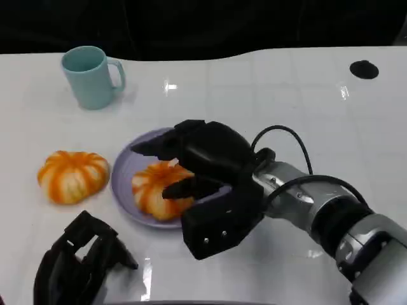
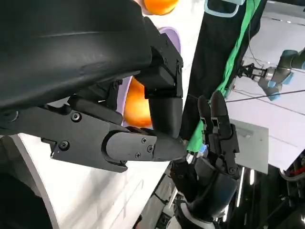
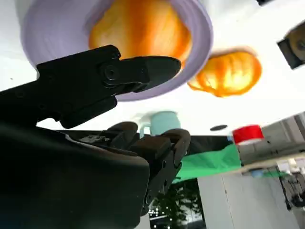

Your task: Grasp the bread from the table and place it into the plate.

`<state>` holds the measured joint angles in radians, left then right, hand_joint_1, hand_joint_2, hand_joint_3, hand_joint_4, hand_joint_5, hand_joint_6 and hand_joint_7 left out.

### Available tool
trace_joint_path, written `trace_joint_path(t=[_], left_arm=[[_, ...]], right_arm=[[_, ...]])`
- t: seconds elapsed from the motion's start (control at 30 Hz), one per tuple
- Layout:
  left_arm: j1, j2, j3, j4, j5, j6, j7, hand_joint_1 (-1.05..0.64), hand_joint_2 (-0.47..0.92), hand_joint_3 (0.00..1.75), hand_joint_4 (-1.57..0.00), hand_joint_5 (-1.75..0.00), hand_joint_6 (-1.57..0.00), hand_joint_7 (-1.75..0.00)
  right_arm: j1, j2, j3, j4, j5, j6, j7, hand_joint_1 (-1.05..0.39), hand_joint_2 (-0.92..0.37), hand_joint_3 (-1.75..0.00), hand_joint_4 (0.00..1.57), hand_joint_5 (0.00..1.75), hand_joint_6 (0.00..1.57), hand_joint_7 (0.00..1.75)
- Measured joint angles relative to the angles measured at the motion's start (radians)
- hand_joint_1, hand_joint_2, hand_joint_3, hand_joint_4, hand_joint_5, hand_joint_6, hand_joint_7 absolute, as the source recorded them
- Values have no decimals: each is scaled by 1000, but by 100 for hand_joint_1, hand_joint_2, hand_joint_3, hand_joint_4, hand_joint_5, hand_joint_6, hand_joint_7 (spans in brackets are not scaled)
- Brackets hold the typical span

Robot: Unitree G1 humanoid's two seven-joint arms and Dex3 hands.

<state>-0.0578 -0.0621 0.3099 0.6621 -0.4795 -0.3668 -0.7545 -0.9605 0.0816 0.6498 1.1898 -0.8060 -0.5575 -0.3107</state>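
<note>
- The right arm [image 1: 331, 213] reaches in from the lower right, its silver forearm angled up and to the left.
- The right hand [image 1: 206, 175] hangs with fingers spread apart and pointing level to the left, holding nothing.
- The left hand [image 1: 79, 260] sits low at the lower left, its fingers closed together and empty.

Orange-and-white striped bread [image 1: 159, 188], lavender plate [image 1: 124, 173]
</note>
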Motion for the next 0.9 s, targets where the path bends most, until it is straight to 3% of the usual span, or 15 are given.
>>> trace_joint_path(t=[0.3,0.6,0.73,0.9], left_arm=[[0,0,0,0,0,-1,0,-60,92,25,-62,-175,-50,-151],[0,0,1,0,-4,1,0,-58,92,25,-62,-175,-51,-151],[0,-2,0,-1,-7,3,0,-58,92,26,-61,-175,-50,-152],[0,-2,0,0,-7,3,0,-59,92,25,-62,-175,-50,-152]], right_arm=[[1,-40,1,-72,0,2,28,-84,-92,-46,12,10,24,0],[87,-151,-78,-184,112,-114,78,-79,-92,-48,18,12,24,0],[148,-177,-136,-210,217,-180,159,-75,-92,-46,20,12,25,1],[241,-177,-241,-233,457,-238,378,-70,-92,-43,34,18,34,5]])
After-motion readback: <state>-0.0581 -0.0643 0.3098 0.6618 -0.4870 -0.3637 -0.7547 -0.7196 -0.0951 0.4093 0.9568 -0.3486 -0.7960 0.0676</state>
